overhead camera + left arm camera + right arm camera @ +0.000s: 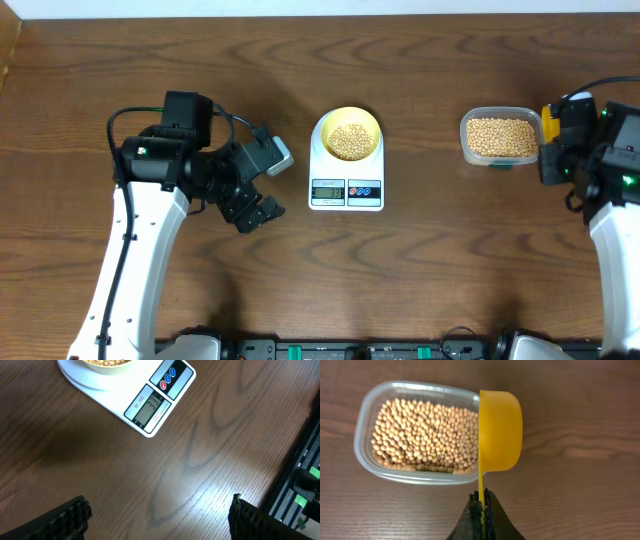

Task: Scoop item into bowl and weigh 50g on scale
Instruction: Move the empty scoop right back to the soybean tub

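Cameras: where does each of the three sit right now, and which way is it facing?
Overhead: fixed above the table, looking straight down on scale, bowl and tub; left arm and right arm show.
Left wrist: on the left arm, high over the wood, facing the scale's display; the open left gripper shows its fingers at the bottom corners.
Right wrist: on the right arm, looking down at the tub of beans; the right gripper is shut on the yellow scoop by its handle.
Shared: overhead and left wrist both see the scale; overhead and right wrist both see the tub.

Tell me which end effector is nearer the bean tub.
Right. The right end effector holds the scoop at the tub; the left end effector is beyond the scale.
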Robot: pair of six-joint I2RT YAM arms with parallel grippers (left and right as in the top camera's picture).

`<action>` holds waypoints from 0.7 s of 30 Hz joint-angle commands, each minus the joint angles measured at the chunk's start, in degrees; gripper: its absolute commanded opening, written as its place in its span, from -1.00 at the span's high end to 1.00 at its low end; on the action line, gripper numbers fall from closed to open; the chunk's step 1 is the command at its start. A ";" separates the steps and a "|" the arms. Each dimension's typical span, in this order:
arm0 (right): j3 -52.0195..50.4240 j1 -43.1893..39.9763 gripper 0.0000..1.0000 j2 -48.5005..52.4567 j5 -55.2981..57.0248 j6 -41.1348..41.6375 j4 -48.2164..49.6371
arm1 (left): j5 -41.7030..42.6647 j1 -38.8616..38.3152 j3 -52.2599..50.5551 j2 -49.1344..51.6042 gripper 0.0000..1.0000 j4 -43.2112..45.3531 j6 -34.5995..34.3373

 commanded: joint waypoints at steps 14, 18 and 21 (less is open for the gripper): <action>0.42 5.62 0.97 11.87 6.82 -1.84 6.16 | -0.35 -0.13 -0.28 -0.07 -0.82 -0.17 0.50; 0.39 8.83 0.97 12.57 14.53 -5.05 6.10 | -0.35 -0.13 -0.28 -0.07 -0.81 -0.17 0.50; 0.39 10.49 0.98 12.57 14.99 -5.64 5.33 | -0.35 -0.13 -0.28 -0.07 -0.81 -0.17 0.50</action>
